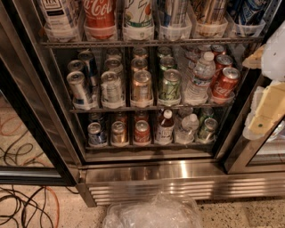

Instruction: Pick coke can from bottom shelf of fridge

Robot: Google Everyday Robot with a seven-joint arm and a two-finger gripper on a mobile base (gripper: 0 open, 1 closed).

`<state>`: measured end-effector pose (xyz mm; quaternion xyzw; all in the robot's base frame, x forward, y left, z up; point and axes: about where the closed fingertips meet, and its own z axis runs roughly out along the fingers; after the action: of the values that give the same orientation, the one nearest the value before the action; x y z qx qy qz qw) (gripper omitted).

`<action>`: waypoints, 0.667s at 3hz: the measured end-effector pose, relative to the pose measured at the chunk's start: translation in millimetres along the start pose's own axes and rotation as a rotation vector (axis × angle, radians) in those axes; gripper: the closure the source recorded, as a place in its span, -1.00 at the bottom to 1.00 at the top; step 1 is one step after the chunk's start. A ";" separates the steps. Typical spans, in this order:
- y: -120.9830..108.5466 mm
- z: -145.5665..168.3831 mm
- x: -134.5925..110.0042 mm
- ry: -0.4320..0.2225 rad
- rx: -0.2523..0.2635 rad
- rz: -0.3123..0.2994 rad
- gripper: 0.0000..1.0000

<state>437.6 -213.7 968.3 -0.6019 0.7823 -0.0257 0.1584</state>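
The fridge [178, 174] stands open in front of me, with wire racks and a shiny steel base. On the bottom shelf [151, 144] a small red coke can [142, 132] with a silver top stands third from the left. A blue-and-silver can and a brownish can are on its left, a small bottle on its right. My gripper [248, 95] is at the right edge of the camera view, level with the middle shelf, well right of and above the coke can. Its pale fingers [267, 111] are apart and hold nothing.
The middle rack holds several cans, a water bottle [199, 78] and tilted red cans [225, 82]. A red Coca-Cola can [99, 13] stands on the top rack. A clear plastic bag [153, 213] lies on the floor below the base. Cables [22, 209] lie at bottom left.
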 end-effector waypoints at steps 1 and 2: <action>8.7 14.3 -1.0 -0.047 -0.017 0.029 -1.00; 21.9 31.5 -4.1 -0.124 -0.024 0.088 -1.00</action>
<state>426.8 -199.0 934.2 -0.5691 0.7971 0.0282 0.2002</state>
